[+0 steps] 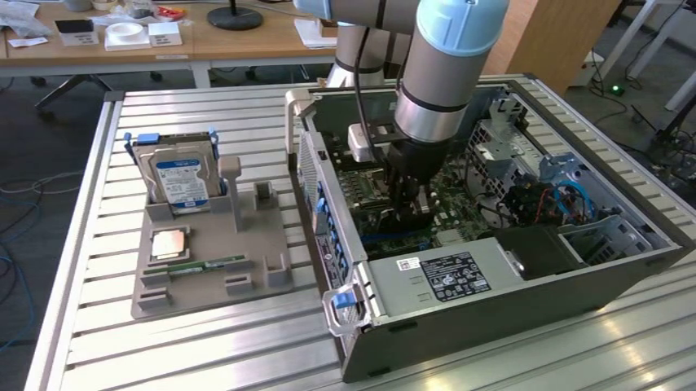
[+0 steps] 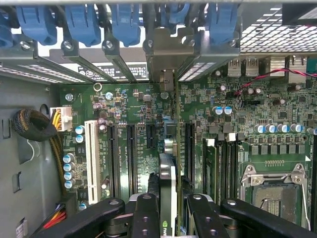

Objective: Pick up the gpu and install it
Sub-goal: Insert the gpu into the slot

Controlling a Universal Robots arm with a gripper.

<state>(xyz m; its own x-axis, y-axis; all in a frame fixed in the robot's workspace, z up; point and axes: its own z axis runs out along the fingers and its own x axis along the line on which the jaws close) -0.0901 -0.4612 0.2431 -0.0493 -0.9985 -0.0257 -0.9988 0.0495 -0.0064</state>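
We are seeing the gpu (image 2: 167,188) edge-on, a thin card with a silver bracket, standing over the motherboard (image 2: 124,106). The gripper (image 2: 168,210) is clamping it between narrowed fingers, which are hiding its lower part.

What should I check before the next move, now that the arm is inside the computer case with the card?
1. Gripper holds the gpu edge-on between its fingers: ok.
2. Card's metal bracket meets the rear slot opening: ok, it appears lined up.
3. Card fully seated in its motherboard slot: cannot tell.
4. Neighbouring slots free of cables: ok.
5. Red wire away from the card: ok.
6. Hard drive left in the tray: ok.
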